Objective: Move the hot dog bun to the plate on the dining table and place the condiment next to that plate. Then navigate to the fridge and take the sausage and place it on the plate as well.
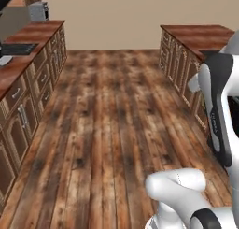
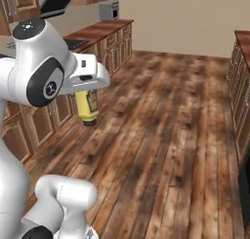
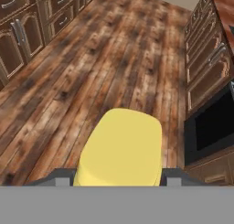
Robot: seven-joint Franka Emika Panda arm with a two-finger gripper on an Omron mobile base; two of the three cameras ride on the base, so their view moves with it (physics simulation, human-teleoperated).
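The condiment [image 2: 87, 108], a yellow squeeze bottle with a dark label, hangs cap end down from my gripper [image 2: 86, 97], which is shut on it high above the wooden floor. In the hand view the bottle's yellow body [image 3: 121, 147] sits between the two fingertips of the gripper [image 3: 119, 175]. The hot dog bun, plate, dining table, fridge and sausage are out of view.
Wooden cabinets under a reddish counter [image 1: 28, 78] run along the left, with a dark cooktop [image 1: 16, 49] and a grey appliance [image 1: 38, 11] on top. More cabinets [image 1: 184, 60] and a dark oven door [image 3: 211, 127] line the right. Plank floor [image 1: 112, 130] lies between.
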